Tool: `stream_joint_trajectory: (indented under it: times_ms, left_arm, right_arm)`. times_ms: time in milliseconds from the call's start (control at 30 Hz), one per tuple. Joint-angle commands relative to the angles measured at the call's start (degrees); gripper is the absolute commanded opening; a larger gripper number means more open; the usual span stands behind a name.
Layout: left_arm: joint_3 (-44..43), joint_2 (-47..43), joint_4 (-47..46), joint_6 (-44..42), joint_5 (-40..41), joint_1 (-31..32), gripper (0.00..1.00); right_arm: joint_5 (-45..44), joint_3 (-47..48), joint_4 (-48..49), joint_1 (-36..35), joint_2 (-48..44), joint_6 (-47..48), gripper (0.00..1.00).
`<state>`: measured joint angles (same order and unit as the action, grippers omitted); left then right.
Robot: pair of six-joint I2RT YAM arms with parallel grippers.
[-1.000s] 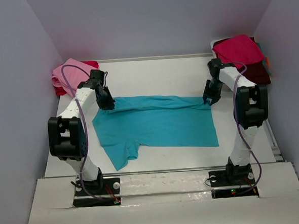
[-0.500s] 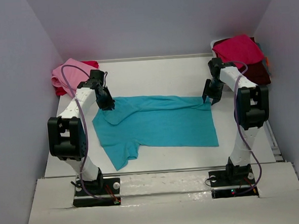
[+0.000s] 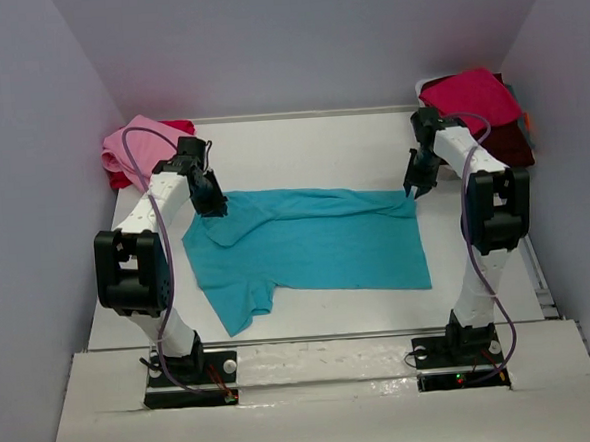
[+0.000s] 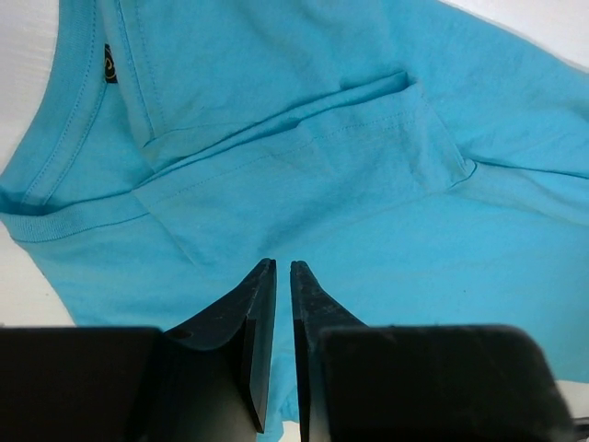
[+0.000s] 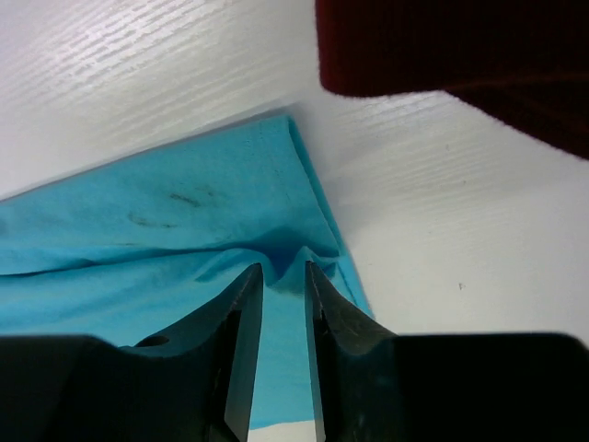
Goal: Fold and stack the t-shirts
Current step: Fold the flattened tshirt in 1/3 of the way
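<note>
In the middle of the top view, on the white table (image 3: 301,150), a turquoise t-shirt (image 3: 312,245) spread out flat, with the far edge folded over toward the near side and one sleeve sticking out at lower left. At its upper left corner, the left gripper (image 3: 217,208), low over the cloth. From the left wrist view, fingers pressed almost together with only a thin slit between; possibly a thin layer of cloth inside, hard to tell. Ahead of them, the collar with a small dark label (image 4: 109,66) at upper left and a sleeve (image 4: 304,157) folded flat over the body. At the upper right corner of the shirt, the right gripper (image 3: 413,192); from the right wrist view, fingers slightly apart above a puckered bit of the turquoise hem. In the upper left of the top view, a pink t-shirt (image 3: 135,141) on a red t-shirt (image 3: 177,126). In the upper right, a crimson t-shirt (image 3: 473,98) over a dark maroon t-shirt (image 3: 511,143).
</note>
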<state>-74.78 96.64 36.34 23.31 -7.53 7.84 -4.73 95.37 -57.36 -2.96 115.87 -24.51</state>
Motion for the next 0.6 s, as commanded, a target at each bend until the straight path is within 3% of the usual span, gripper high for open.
stream_joint_trajectory:
  times_ms: [0,33,233,567]
  left_arm:
    - [-3.26,0.3,0.93,-1.51,-0.73,0.25,0.23]
    - [-3.26,0.39,0.93,-1.6,-0.82,0.25,0.23]
    - [-3.35,1.36,0.58,-1.87,-1.43,0.25,0.23]
    - [-4.32,2.5,0.4,-2.04,-1.7,0.25,0.23]
  right_arm:
    - [0.51,3.42,-0.73,0.59,0.14,-0.45,0.26]
    - [0.69,3.24,-0.91,0.59,-0.03,-0.45,0.21]
    - [1.74,0.08,-1.0,0.59,-2.14,0.34,0.18]
    - [0.95,-3.0,-1.35,0.59,-3.29,0.61,0.28]
